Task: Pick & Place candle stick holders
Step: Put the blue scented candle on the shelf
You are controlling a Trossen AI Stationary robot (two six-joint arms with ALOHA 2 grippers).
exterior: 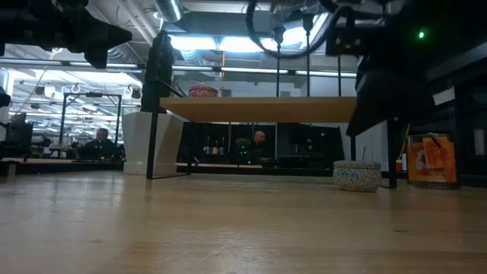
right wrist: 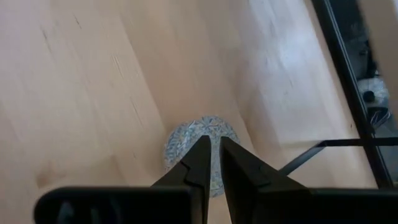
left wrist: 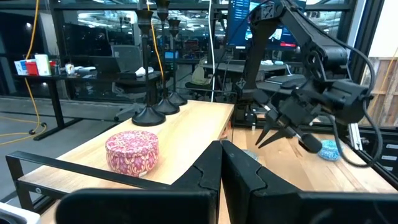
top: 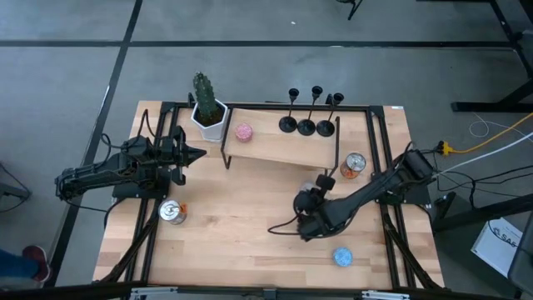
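Observation:
Three black candle stick holders [top: 306, 125] stand side by side by their round bases on the raised wooden shelf [top: 266, 148], also seen in the left wrist view [left wrist: 149, 116]. My right gripper [right wrist: 213, 142] hangs in the air just above a grey patterned tin [right wrist: 200, 149] that sits on the table in front of the shelf [exterior: 358, 175]. Its fingers are all but together, with only a thin slit and nothing between them. My left gripper [left wrist: 221, 152] is shut and empty, held level at the table's left, pointing at the shelf.
A pink tin [left wrist: 132, 151] lies on the shelf's left part, beside a white pot with a cactus [top: 208, 112]. One can [top: 172, 212] stands near the left arm, an orange can [top: 354, 165] by the shelf's right leg, and a blue tin [top: 342, 257] near the front edge.

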